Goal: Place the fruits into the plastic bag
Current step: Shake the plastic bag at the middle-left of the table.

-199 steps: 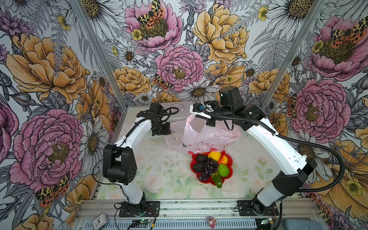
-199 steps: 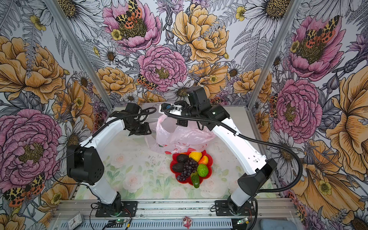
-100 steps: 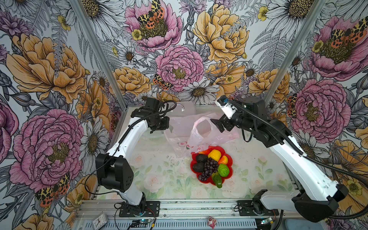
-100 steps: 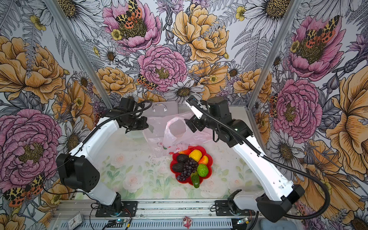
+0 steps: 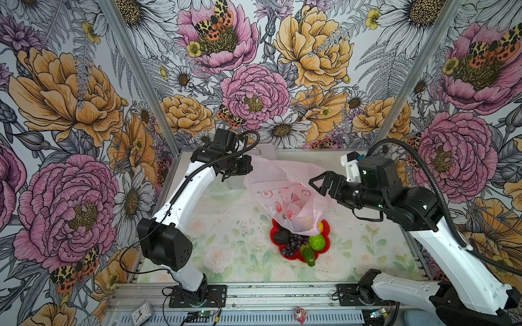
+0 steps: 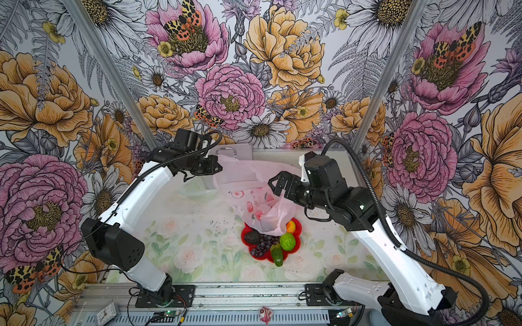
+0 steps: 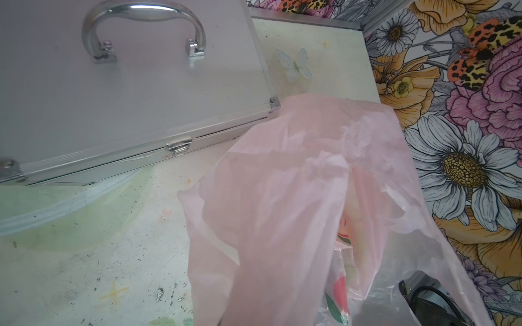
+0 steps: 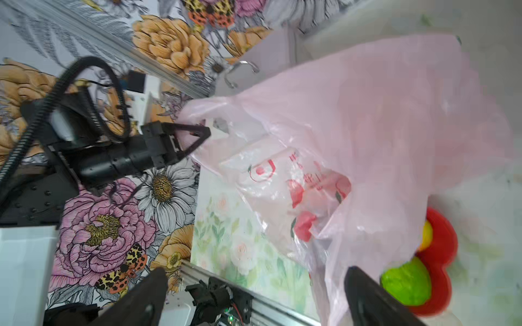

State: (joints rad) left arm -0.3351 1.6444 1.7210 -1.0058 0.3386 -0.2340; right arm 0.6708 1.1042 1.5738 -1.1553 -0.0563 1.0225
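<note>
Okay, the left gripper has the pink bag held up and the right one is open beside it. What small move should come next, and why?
Probably move the right gripper to the bag's loose right edge, to grip it and open the bag. Its jaws are open and empty, the left gripper is shut on the plastic bag, and the bag's right side hangs loose over the red plate's far side.

— Condition of the desk?
— Covered with a pale floral mat; dark specks lie scattered mid-surface.
— Items standing on it?
— One silver case at the far edge, lid shut, latch down, handle on its upper face. One red flower-shaped plate near the front centre.
— Surroundings?
— Floral wallpaper on three sides. On the front rail, a small clock and a small pink object, well apart.
</note>
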